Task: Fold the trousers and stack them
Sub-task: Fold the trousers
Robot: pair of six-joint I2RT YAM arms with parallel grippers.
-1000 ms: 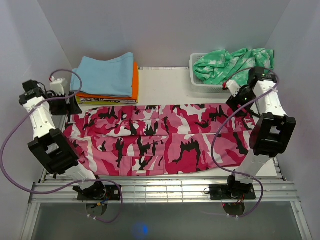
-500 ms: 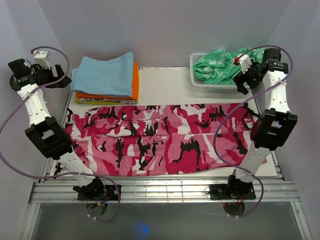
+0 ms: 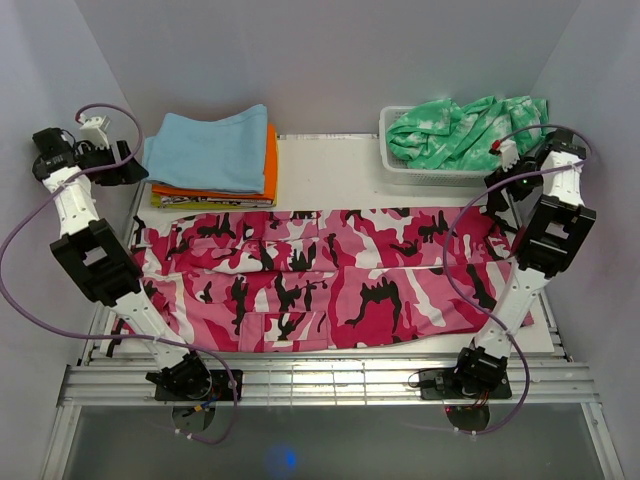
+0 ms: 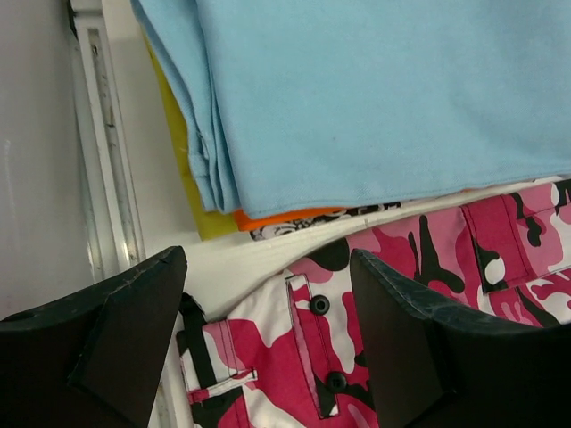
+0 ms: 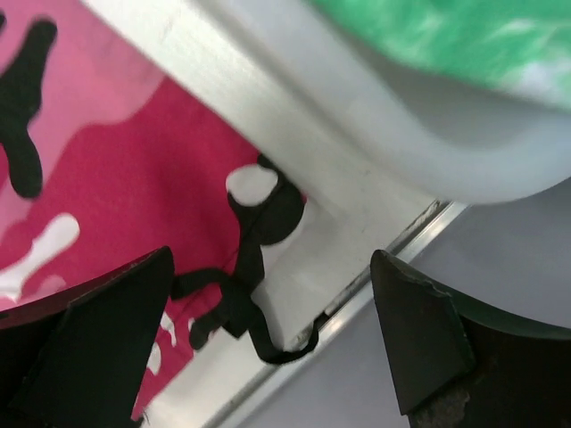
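Note:
The pink camouflage trousers [image 3: 320, 280] lie spread flat across the table, folded lengthwise, waist at the left. My left gripper [image 3: 128, 170] hovers open and empty above the far left corner of the trousers; the left wrist view shows the buttoned waistband [image 4: 330, 357] between the jaws. My right gripper [image 3: 500, 190] hovers open and empty above the far right hem; the right wrist view shows the pink fabric [image 5: 107, 169] and a black drawstring [image 5: 241, 303] on the table edge.
A stack of folded clothes, light blue [image 3: 210, 150] on orange [image 3: 268, 160] and yellow [image 4: 192, 192], sits at the back left. A white basket [image 3: 420, 170] holding a green-and-white tie-dye garment [image 3: 465, 125] stands at the back right. Enclosure walls stand close on both sides.
Both grippers were already open and off the trousers' far corners a second ago. They swung outward and back, and the right one has now dropped a little toward its corner while the left stays up.

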